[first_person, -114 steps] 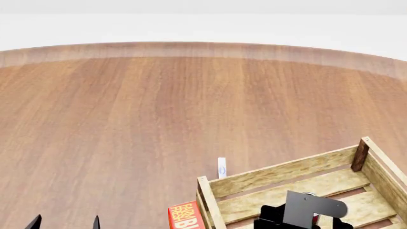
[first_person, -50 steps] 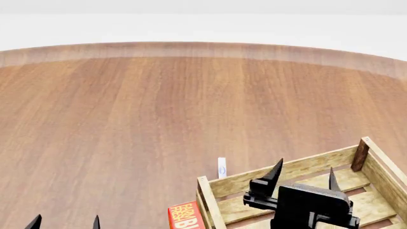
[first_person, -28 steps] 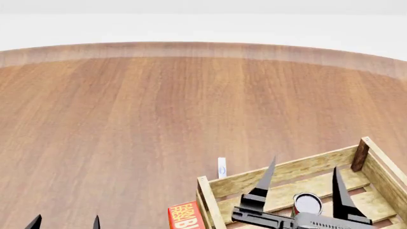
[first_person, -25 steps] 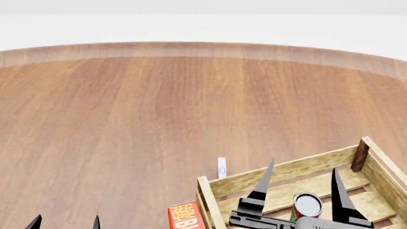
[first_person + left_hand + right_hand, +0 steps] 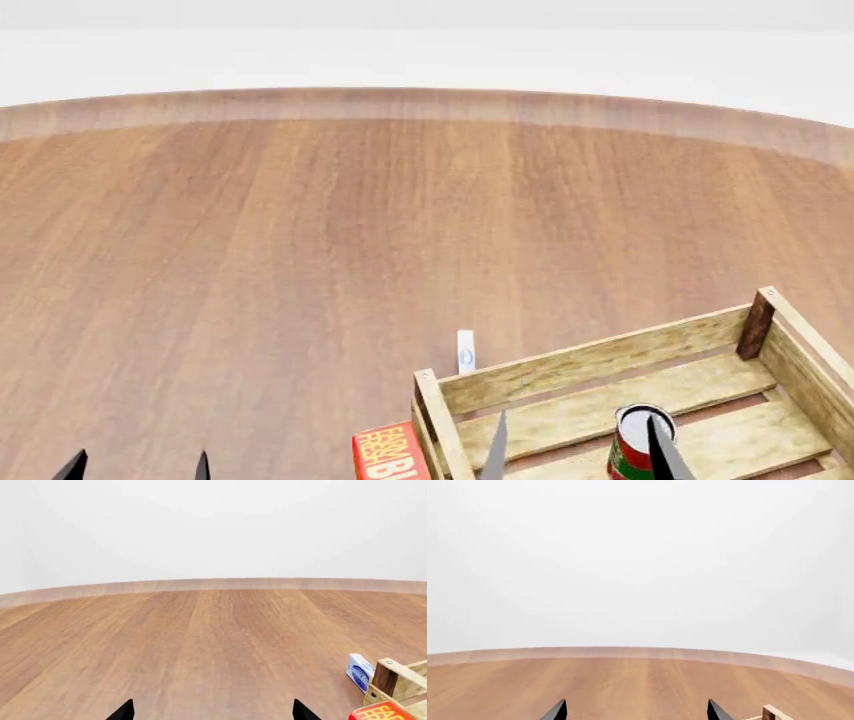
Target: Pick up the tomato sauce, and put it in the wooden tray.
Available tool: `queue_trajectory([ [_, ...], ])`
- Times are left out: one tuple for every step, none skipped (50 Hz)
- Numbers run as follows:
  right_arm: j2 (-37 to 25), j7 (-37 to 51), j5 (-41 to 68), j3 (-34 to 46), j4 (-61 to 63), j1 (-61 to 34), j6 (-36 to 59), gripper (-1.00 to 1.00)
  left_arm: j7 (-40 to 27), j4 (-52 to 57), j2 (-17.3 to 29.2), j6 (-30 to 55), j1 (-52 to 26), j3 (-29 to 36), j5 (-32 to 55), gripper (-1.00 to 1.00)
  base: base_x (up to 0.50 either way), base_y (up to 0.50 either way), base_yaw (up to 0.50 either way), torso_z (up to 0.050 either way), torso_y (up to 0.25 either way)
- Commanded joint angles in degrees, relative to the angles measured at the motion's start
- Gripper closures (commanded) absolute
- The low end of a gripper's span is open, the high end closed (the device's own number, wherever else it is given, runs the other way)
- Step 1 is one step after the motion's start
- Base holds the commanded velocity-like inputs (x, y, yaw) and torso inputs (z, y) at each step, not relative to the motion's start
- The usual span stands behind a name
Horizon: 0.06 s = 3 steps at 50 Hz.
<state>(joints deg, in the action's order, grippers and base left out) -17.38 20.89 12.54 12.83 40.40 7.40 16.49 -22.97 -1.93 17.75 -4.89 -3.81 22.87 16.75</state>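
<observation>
The tomato sauce (image 5: 638, 440), a small can with a red and green label and a silver-white top, stands upright inside the wooden tray (image 5: 587, 362) at the lower right of the head view. My right gripper (image 5: 581, 448) is open above the tray's near part; one of its fingertips (image 5: 663, 452) overlaps the can in the picture, and nothing is between the fingers. In the right wrist view the right gripper (image 5: 635, 709) shows two spread tips over bare table. My left gripper (image 5: 138, 466) is open at the lower left, far from the can, and the left wrist view shows this gripper (image 5: 212, 711) with its tips wide apart.
A red butter box (image 5: 390, 452) lies against the tray's left end. A small white-and-blue packet (image 5: 466, 352) stands just behind the tray's far slat. The round wooden table (image 5: 334, 230) stretches away to its far rim.
The right gripper opened and let go of the can, which now stands in the tray. The gripper then drew back toward me, so only its fingertips show.
</observation>
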Motion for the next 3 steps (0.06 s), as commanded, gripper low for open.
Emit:
queue_trajectory([
  [-3.27,1.1,-2.85,2.87,10.47,8.91,-0.54,-1.0,-0.13,0.16,0.11,-0.04,0.09,0.11,0.16,-1.0,0.0,0.0,0.0,0.0,0.0],
  [-3.48,1.23,-3.32,2.98,11.12,9.78,-1.41,-1.0,-0.17,0.18,0.13,-0.05,0.11,0.14,0.12,-1.0,0.0,0.0,0.0,0.0,0.0],
  [-3.63,1.15,-3.21,3.01,11.36,10.13,-1.62,-1.0,-0.19,0.19,0.14,-0.07,0.13,0.15,0.12,-1.0,0.0,0.0,0.0,0.0,0.0],
])
